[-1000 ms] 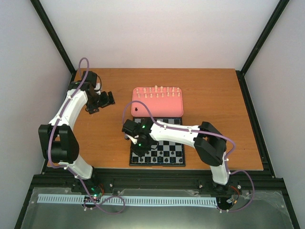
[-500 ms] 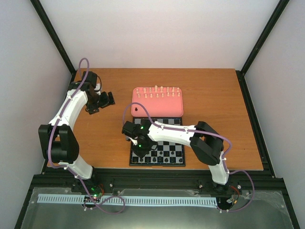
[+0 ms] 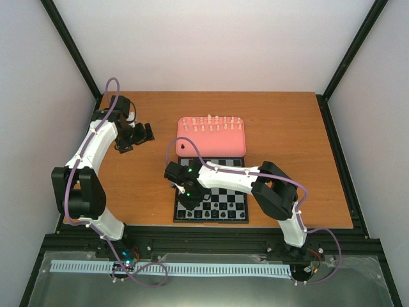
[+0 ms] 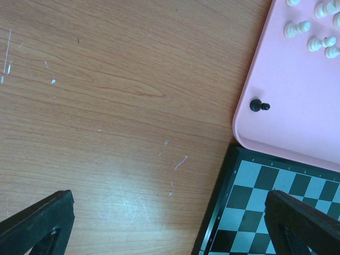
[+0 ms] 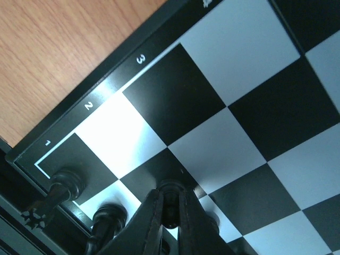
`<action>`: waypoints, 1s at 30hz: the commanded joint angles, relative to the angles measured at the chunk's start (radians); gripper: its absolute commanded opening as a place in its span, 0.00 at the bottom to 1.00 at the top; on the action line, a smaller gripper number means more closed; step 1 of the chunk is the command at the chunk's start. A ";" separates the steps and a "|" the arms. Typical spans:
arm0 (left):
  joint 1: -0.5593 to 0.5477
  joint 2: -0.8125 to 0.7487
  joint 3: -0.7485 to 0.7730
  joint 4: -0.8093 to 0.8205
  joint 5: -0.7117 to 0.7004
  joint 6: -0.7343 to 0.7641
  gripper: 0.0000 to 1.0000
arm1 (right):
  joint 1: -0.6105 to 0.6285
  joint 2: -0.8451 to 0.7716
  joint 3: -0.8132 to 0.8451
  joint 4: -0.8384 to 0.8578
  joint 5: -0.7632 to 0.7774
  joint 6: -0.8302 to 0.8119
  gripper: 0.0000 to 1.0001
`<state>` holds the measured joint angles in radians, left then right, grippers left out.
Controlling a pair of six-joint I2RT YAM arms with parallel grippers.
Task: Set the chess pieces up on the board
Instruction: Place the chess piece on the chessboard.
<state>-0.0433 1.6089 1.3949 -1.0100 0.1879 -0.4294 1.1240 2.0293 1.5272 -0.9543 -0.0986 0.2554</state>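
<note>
The board point(image 3: 233, 192) lies at the table's front centre. My right gripper point(image 3: 185, 192) is over its near-left corner. In the right wrist view the gripper point(image 5: 170, 212) is shut on a black pawn point(image 5: 171, 194), whose base is on or just above a dark square of the board point(image 5: 239, 53). A black rook point(image 5: 64, 183) and another black piece point(image 5: 109, 215) stand in the corner row beside it. Several cream-white pieces point(image 3: 211, 123) and one black pawn point(image 4: 260, 106) are on the pink tray point(image 3: 214, 146). My left gripper point(image 3: 134, 135) is open and empty, left of the tray.
The left wrist view shows bare wood, the tray's corner point(image 4: 287, 127) and the board's far-left corner point(image 4: 249, 212) between my spread fingers point(image 4: 37, 223). More black pieces point(image 3: 208, 212) stand along the board's near rows. The right arm lies across the board.
The right arm's elbow has shifted slightly left, and the gripper has stayed over the board's near-left corner. The left arm has not moved.
</note>
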 commanded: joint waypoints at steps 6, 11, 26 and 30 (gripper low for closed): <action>-0.004 0.004 0.014 0.012 0.007 0.005 1.00 | -0.009 0.014 0.029 -0.002 -0.010 -0.025 0.12; -0.004 0.008 0.019 0.011 0.006 0.006 1.00 | -0.009 0.004 0.028 -0.005 -0.010 -0.032 0.17; -0.005 0.017 0.049 -0.001 0.006 0.009 1.00 | -0.010 -0.015 0.109 -0.048 0.053 -0.052 0.29; -0.004 0.017 0.048 -0.001 0.009 0.009 1.00 | -0.015 -0.023 0.137 -0.073 0.070 -0.052 0.33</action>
<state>-0.0433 1.6184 1.4014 -1.0103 0.1879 -0.4290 1.1206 2.0327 1.6203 -0.9886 -0.0662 0.2096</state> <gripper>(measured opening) 0.999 0.319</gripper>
